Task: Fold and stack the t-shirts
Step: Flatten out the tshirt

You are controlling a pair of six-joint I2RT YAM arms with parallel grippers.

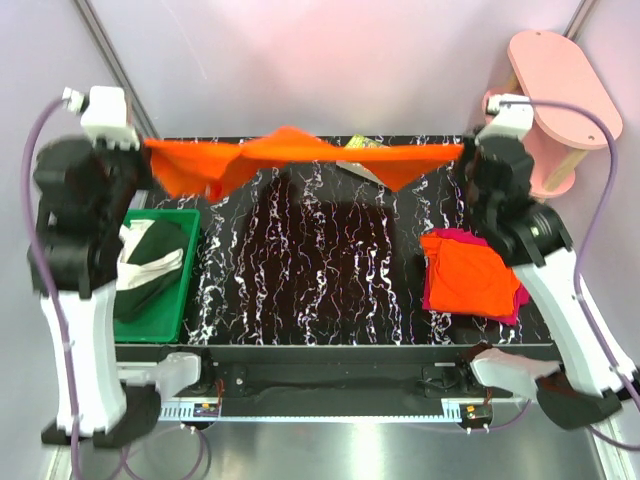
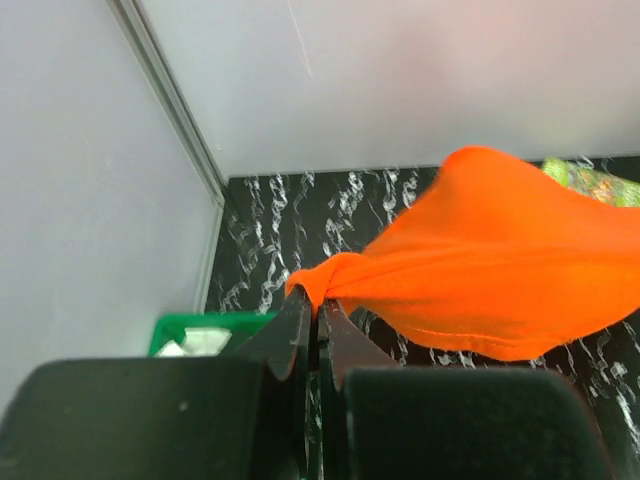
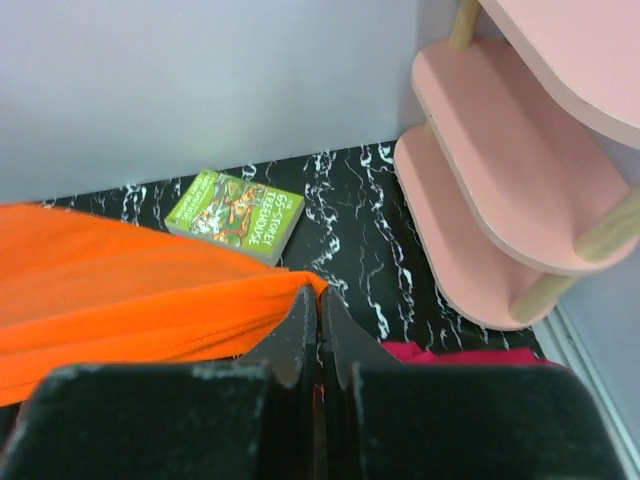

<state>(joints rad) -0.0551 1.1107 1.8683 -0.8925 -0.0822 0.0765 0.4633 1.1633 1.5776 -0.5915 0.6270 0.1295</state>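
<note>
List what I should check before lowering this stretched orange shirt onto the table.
1. Left gripper shut on the orange shirt corner: ok.
2. Right gripper shut on its opposite end: ok.
3. Shirt spread flat between the arms: not ok, it sags in folds.
4. Middle of the table bare: ok.
5. Book clear of the shirt: cannot tell, it lies by the far edge.
6. Folded stack aside, at right: ok.
</note>
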